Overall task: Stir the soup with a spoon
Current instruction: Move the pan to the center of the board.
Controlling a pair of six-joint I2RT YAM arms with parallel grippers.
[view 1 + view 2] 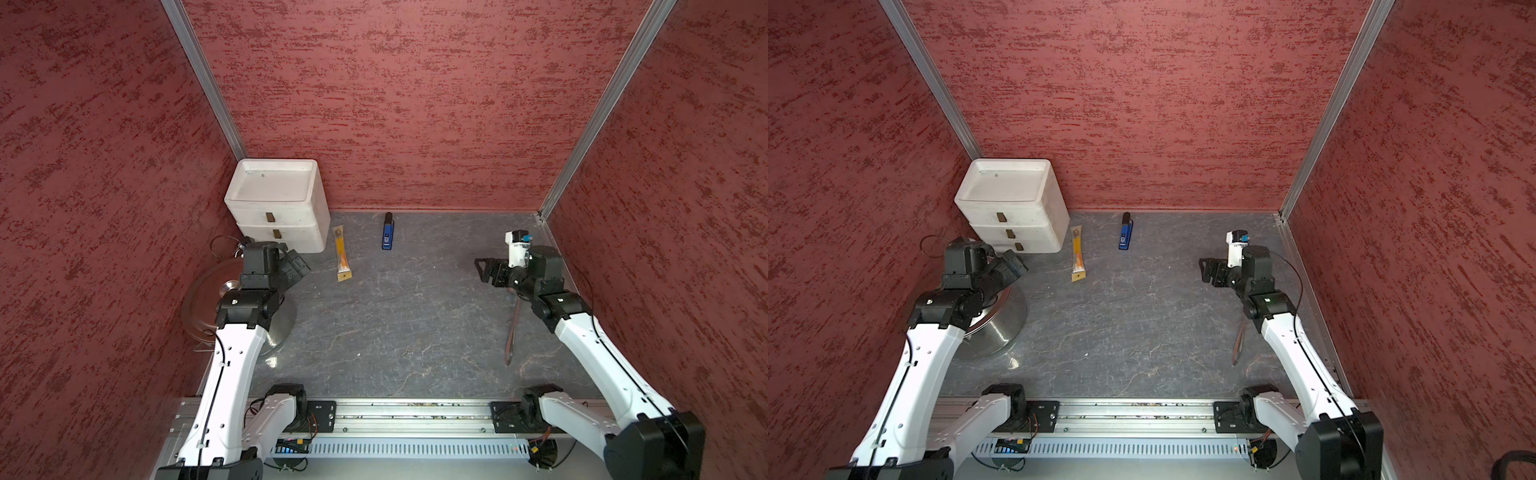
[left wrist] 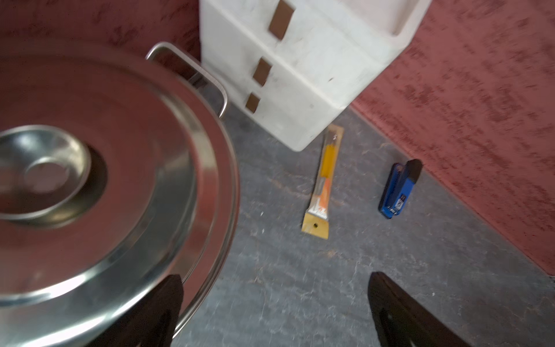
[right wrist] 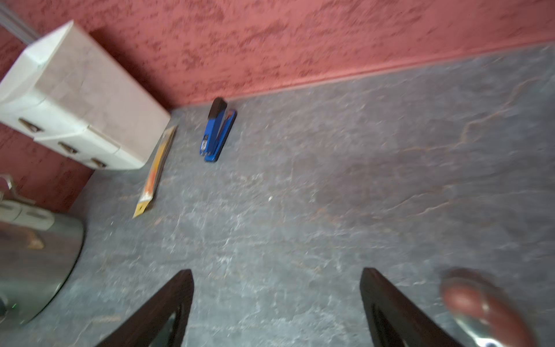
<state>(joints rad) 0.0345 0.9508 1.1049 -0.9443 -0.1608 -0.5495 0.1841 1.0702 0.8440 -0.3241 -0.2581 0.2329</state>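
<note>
The soup is hidden: its steel pot (image 1: pixel 279 328) (image 1: pixel 1000 332) stands at the left with a flat lid (image 1: pixel 199 299) (image 2: pixel 120 180) on it. My left gripper (image 1: pixel 297 266) (image 1: pixel 1013 266) (image 2: pixel 274 279) hangs open over the pot's right rim, holding nothing. The spoon, a slim metal ladle (image 1: pixel 512 332) (image 1: pixel 1239 345), lies on the table at the right, partly under my right arm. Its round bowl (image 3: pixel 480 306) shows beside one finger in the right wrist view. My right gripper (image 1: pixel 484 268) (image 1: pixel 1204 270) (image 3: pixel 276 273) is open above the table, just beyond the ladle, touching nothing.
A white drawer unit (image 1: pixel 278 203) stands in the back left corner behind the pot. An orange packaged stick (image 1: pixel 343 253) and a blue stapler-like gadget (image 1: pixel 387 237) lie near the back wall. Red walls close three sides; a metal rail (image 1: pixel 415 415) runs along the front.
</note>
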